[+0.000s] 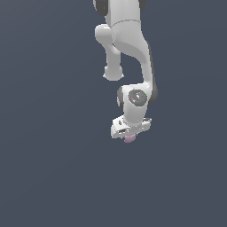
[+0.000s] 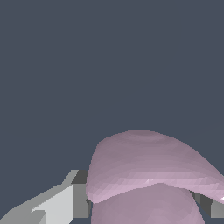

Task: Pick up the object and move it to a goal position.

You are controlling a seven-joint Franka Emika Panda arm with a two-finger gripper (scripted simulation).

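A white robot arm's tool (image 1: 129, 134) grips the pale pink object (image 1: 129, 138) between its fingers, apparently mid-carry, so the next move likely calls for steady travel toward the unseen goal.
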